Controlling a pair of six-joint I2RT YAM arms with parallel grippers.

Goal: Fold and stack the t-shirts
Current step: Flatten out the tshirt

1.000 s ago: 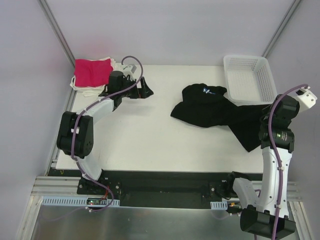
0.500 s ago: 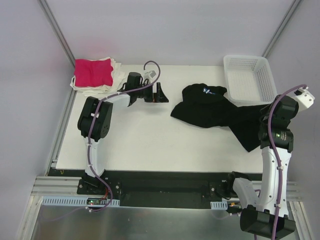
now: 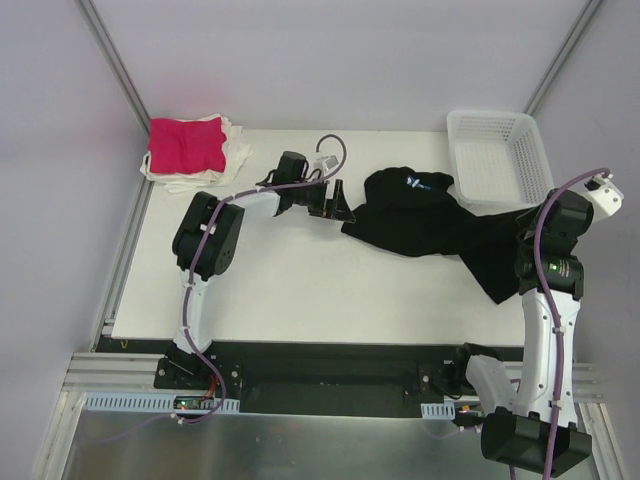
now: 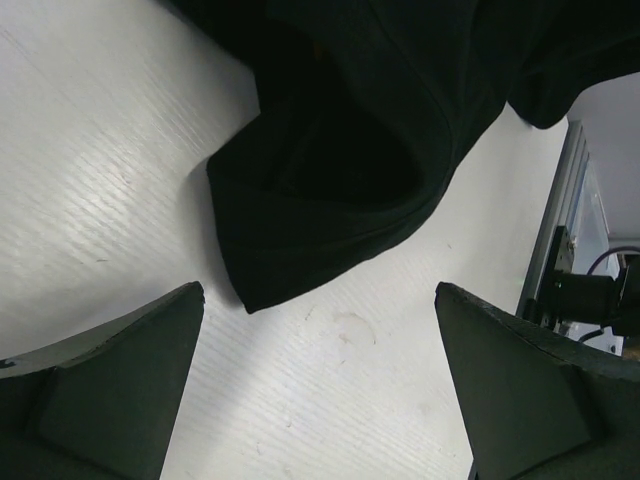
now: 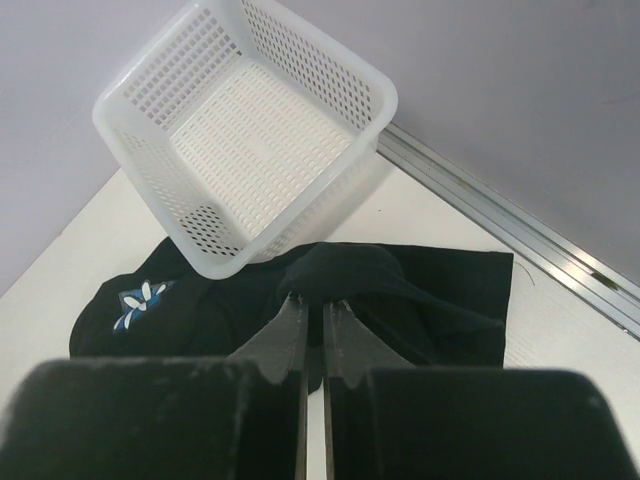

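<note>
T-shirts are seen in two places on the worktop (image 3: 300,290). At about 10 o'clock in the top view a neat stack is found: a pink t-shirt (image 3: 186,145) folded into a square on top of white t-shirts (image 3: 238,152). That part looks done.

One big black t-shirt (image 3: 420,225) is not yet folded. It is spread in a bumpy heap toward 3 o'clock, and a small blue and white print is shown on it. Its far side lies right beside the white basket (image 3: 500,118), which is made of hard plastic full of little holes. The black cloth looks soft and floppy, with thick rolled folds.

The left gripper (image 4: 315,292) is opened wide just beside a corner of the black cloth and is not touching it. The right gripper (image 5: 312,318) is shut tight. A fold of the black t-shirt seems to be pinched in it, though the tips are partly hidden.
</note>
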